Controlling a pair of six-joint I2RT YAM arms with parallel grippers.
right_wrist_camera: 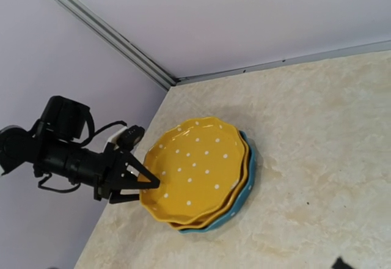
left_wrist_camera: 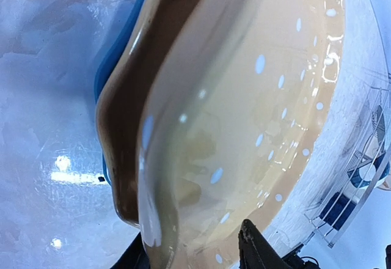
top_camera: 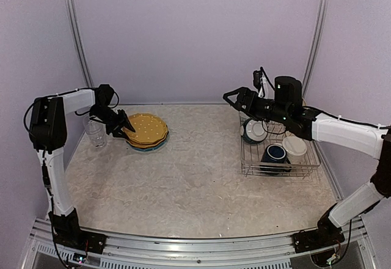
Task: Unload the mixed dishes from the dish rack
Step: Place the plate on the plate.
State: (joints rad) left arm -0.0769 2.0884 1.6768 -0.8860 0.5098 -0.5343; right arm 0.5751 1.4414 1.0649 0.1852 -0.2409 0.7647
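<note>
Three plates are stacked at the back left of the table: a yellow dotted plate (top_camera: pixel 148 128) on top, a blue plate (top_camera: pixel 157 146) at the bottom. My left gripper (top_camera: pixel 127 129) is opening around the top plate's left rim, one finger above and one below, and that side sits raised (right_wrist_camera: pixel 195 168) (left_wrist_camera: pixel 256 98). A clear glass tumbler (top_camera: pixel 95 132) stands left of the stack. The wire dish rack (top_camera: pixel 308 165) at the right holds a teal bowl (top_camera: pixel 253 130), a dark blue mug (top_camera: pixel 275 154) and a cream mug (top_camera: pixel 295 148). My right gripper (top_camera: pixel 229 99) hovers open and empty above the rack's back left corner.
Pale walls close the table at the back and both sides, with metal uprights (top_camera: pixel 76 30) in the corners. The tumbler stands close to the left wall. The marbled tabletop (top_camera: pixel 195 183) lies between the plate stack and the rack.
</note>
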